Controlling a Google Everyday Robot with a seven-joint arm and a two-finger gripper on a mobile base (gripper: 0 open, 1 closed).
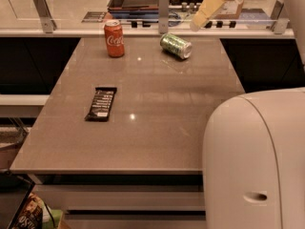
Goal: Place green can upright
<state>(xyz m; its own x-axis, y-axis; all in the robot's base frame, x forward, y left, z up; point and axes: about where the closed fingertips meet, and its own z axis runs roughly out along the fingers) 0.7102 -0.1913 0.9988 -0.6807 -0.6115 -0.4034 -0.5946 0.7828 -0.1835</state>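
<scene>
One green can (176, 46) lies on its side near the far edge of the worktop (162, 132), one silver end facing front-right. Gripper (204, 12) hangs in the air above and to the right of the can, apart from it; only a pale slanted part shows, so cannot tell whether the jaws are open or closed. Red cola can (114, 38) stands upright to the left, apart. Dark wrapped bar (101, 103) lies flat nearer, left of centre
</scene>
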